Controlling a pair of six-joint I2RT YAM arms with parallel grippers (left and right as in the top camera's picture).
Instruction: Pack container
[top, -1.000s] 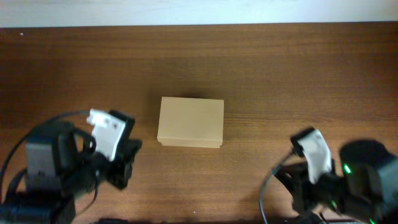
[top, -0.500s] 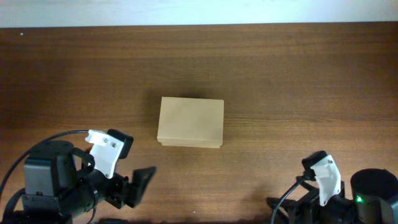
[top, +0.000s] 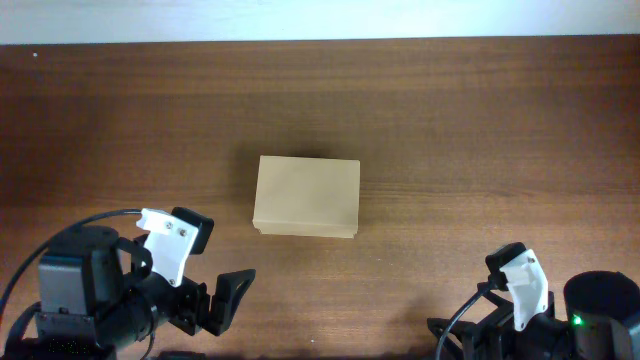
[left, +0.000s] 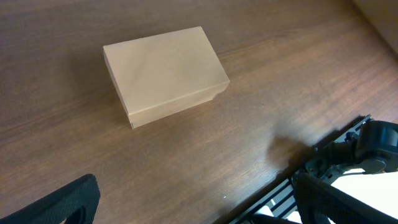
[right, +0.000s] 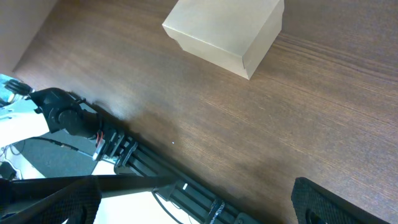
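My left gripper (top: 215, 300) sits at the near left of the table (top: 450, 120), jaws spread wide with nothing between them. At about one o'clock from it lies the container (top: 306, 196), a tan cardboard box with its lid shut, flat at mid-table and apart from both arms. My right gripper (right: 193, 202), at about five o'clock from the box, is also wide and holds nothing.

Soft, even light falls from above. The table (top: 450, 130) carries a pale sheen toward 12 o'clock in the left wrist view. The container (top: 306, 195) casts a soft shadow along its 12 o'clock edge. The overhead view is slightly soft. In its own view the left tool (left: 199, 204) has dark, blurred fingers (left: 62, 205) at 7 and 5 o'clock.
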